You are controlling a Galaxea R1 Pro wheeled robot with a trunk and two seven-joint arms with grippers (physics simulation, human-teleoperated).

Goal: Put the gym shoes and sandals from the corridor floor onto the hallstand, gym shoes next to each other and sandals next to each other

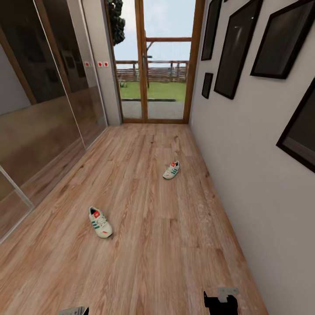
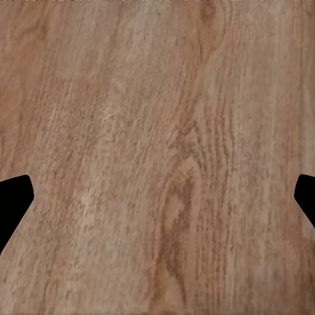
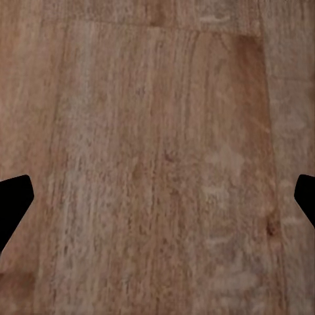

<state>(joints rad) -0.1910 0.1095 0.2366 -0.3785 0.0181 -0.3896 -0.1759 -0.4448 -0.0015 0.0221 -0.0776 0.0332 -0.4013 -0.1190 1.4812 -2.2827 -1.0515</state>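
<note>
— Gym shoes, where?

— Both lying flat on the corridor floor (image 1: 144, 262), well apart. Nearer gym shoe (image 1: 100, 222) left of centre, red tongue label pointing away. Farther gym shoe (image 1: 171, 170) closer to the right-hand wall (image 1: 245, 175), partway toward the glass door (image 1: 153, 65).

— And the tools?

— Left tool (image 2: 157, 200) spread wide, dark fingertips at opposite edges of its wrist view, nothing but wood grain between. Right tool (image 3: 157, 200) the same: spread wide, holding nothing, looking down at bare planks.

— Best way to handle this step?

— Probably an approach step. Drive toward the nearer gym shoe first and stop with it squarely in front of the left arm. Lower the trunk, then come down from above with the fingers across the narrow width of the shoe, near the laces. Close firmly but not hard; likely a soft upper over a stiffer sole. Lift straight up before turning.

— Anything hidden or unclear?

— Hard to read the far shoe's exact heading at that small size. Arms cut off at the lower edge of the head view, just dark stubs. Whereabouts of the sandals and the hallstand: impossible to tell from here. Left side taken by a glossy mirrored wardrobe (image 1: 43, 109), reflections only.
</note>
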